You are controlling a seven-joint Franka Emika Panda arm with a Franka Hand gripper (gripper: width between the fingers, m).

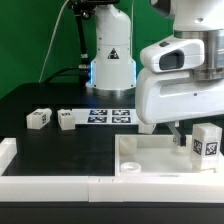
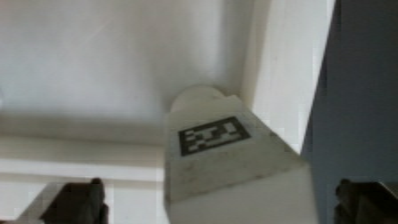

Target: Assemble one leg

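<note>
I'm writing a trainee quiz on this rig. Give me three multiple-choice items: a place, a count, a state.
1. The tagged leg by the fingers stands on: A the white tray-like piece; B the marker board; C the black table.
2. Loose legs lying on the black table: A one; B three; C four.
3. The fingers are: A shut on the leg; B open; C out of view.
A: it stands on the piece. B: three lie beside the marker board. B: gaps show on both sides of the leg.

leg (image 2: 231, 170) tag showing | pincer (image 2: 217, 200) spread, clear of leg both sides | white tray (image 2: 107, 70) behind | dark table (image 2: 365, 80)
</note>
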